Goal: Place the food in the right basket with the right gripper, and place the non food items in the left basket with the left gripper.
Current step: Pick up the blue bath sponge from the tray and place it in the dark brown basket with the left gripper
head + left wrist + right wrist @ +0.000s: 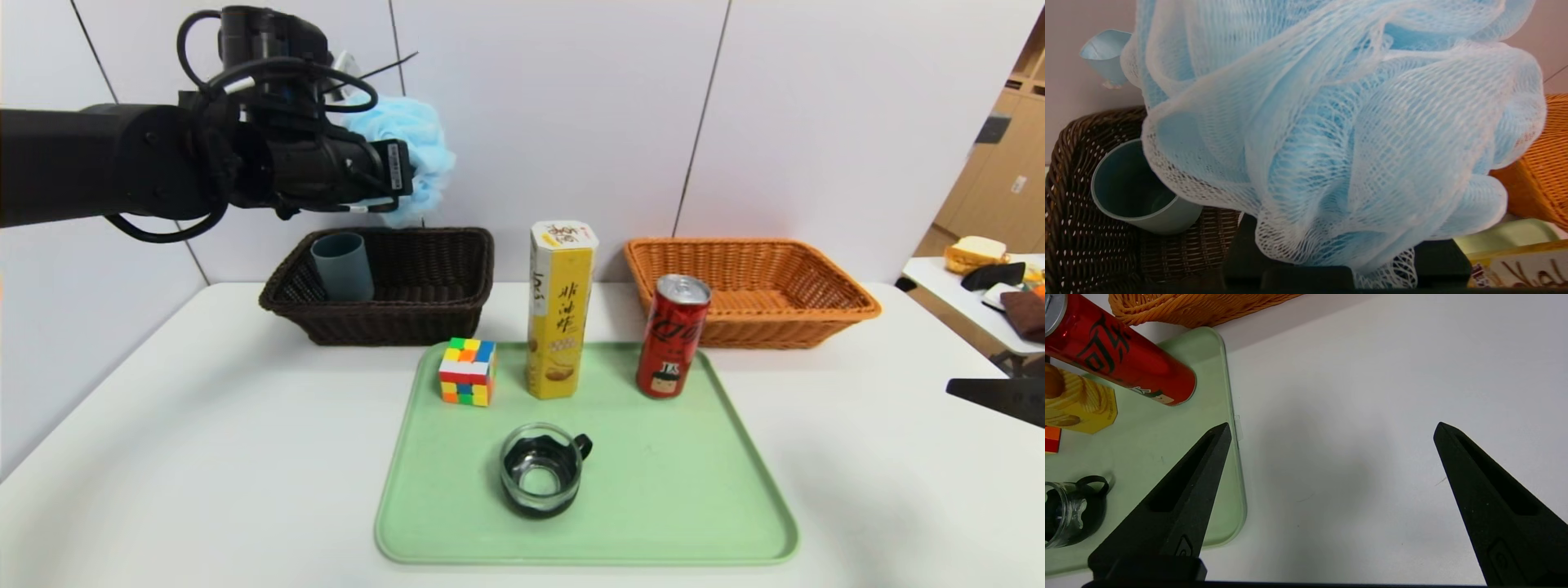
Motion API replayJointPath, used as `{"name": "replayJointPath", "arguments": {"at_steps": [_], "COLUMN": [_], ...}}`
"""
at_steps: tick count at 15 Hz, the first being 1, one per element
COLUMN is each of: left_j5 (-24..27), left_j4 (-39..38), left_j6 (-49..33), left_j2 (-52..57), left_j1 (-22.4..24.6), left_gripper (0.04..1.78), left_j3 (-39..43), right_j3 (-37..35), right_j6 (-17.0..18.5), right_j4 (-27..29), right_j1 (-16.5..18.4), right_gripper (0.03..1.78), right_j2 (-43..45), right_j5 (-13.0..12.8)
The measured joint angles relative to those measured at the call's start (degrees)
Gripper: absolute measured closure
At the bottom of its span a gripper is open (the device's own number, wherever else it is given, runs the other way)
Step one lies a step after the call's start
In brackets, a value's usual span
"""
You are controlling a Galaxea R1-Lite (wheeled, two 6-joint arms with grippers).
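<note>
My left gripper (408,175) was raised above the dark brown basket (424,314), its jaws clamped on the light blue bath sponge (408,143), which bulged out past my fingertips and filled most of the left wrist view (the fingers themselves were hidden under the mesh). A blue-grey cup (343,265) stood tilted inside that basket, at its left end. My right gripper (1331,428) hung over the bare white table (163,425), jaws spread wide and holding nothing, just to the right of the green tray (694,506). On the tray stood the puzzle cube (467,371), the yellow snack carton (560,310), the red can (673,336) and the glass mug (542,469). The orange-tan basket (816,314) sat behind the tray's right corner.
</note>
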State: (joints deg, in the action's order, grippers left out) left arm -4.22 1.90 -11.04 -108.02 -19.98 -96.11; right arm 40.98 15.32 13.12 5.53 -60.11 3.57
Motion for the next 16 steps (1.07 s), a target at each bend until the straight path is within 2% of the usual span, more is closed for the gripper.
{"name": "replayJointPath", "arguments": {"at_steps": [5,12,16], "left_j5": [-0.2,0.1,0.1], "left_j4": [0.2,-0.3,-0.3], "left_j6": [0.8,0.5,0.3], "left_j2": [-4.1,-8.9,-10.1], "left_j1": [2.2,2.6,2.6], "left_gripper": [1.28,1.28,0.85], "left_j3": [1.2,1.1,1.2], "right_j3": [-1.2,-1.4,-1.4], "right_j6": [0.0,0.0,0.0], "right_j4": [0.0,-0.1,-0.1], "right_j1": [0.0,0.0,0.0], "right_gripper": [0.10,0.10,0.10], "right_j2": [0.0,-0.1,-0.3], "right_j5": [-0.2,-0.3,-0.2]}}
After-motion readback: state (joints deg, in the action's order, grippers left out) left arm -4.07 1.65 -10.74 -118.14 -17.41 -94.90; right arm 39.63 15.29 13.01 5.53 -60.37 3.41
